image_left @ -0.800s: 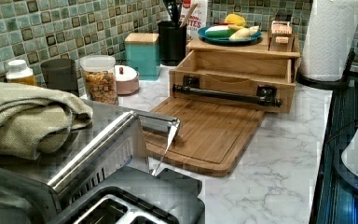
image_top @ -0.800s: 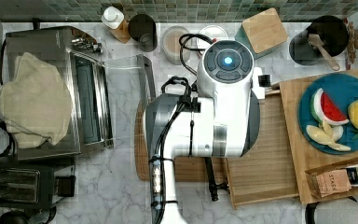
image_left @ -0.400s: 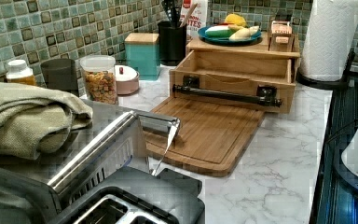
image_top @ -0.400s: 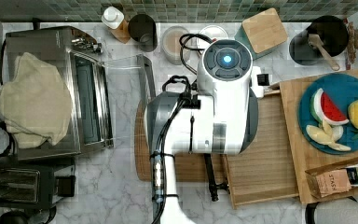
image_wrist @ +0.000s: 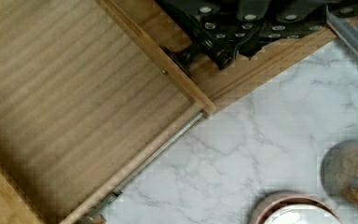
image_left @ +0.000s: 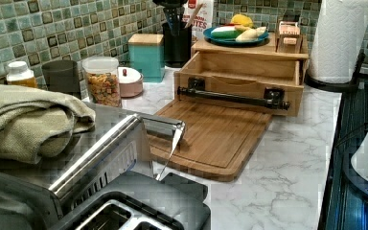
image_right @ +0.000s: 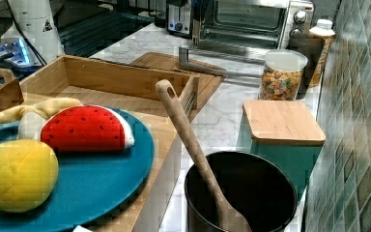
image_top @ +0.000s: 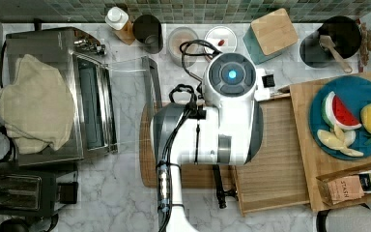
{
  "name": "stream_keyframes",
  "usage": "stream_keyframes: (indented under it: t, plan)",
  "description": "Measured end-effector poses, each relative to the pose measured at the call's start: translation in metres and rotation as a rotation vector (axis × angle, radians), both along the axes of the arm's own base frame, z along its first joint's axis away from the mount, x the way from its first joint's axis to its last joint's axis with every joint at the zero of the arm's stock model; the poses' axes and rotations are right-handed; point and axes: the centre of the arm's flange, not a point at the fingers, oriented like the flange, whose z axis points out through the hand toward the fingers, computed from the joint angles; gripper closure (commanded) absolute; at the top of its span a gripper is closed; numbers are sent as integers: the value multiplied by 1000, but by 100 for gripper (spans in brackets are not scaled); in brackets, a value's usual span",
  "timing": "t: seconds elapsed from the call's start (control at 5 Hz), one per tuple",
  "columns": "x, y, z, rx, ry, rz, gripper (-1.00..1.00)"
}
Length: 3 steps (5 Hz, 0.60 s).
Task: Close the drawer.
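Now, left to right in top view we see toaster oven (image_top: 58, 92), cutting board (image_top: 149, 164), arm (image_top: 212, 130) above it, then drawer (image_top: 275, 159) pulled out from box under blue plate (image_top: 348, 123). Gripper (image_wrist: 242, 28) near drawer handle; fingers nearly shut.

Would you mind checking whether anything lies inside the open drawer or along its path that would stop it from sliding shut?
Nothing visible does. The drawer stands pulled out and its floor looks bare. The cutting board lies flat in front of the handle, on the side away from the drawer's closing travel.
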Motion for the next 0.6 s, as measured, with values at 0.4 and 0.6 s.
stream_keyframes:
  t: [0.4,0.6]
  plan:
    - [-26,32,-37,45,60,118,100]
    - [-36,51,-56,51,60,219,100]
